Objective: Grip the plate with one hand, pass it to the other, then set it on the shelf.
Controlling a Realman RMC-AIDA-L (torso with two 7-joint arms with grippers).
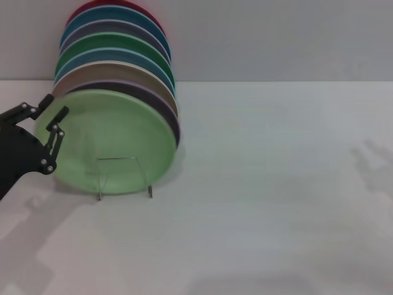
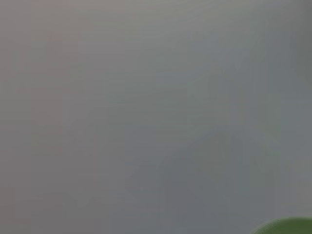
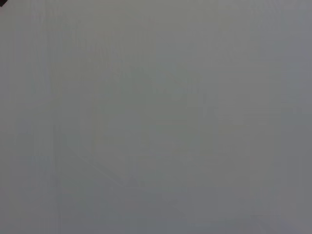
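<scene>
Left gripper [image 1: 54,110] mine, fingers closed on left rim of pale mint-green plate [image 1: 113,142]. Plate between my fingertips, upright in thin rack [image 1: 124,177], frontmost of stacked row of coloured plates [image 1: 116,58]. Table [image 1: 276,184] stretches away right. Right gripper out of sight.

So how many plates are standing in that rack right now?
8 show. Front to back: pale green, dark purple, beige, blue, green, grey-purple, blue, red. More may hide behind. The left gripper is closed on the front plate's edge.
</scene>
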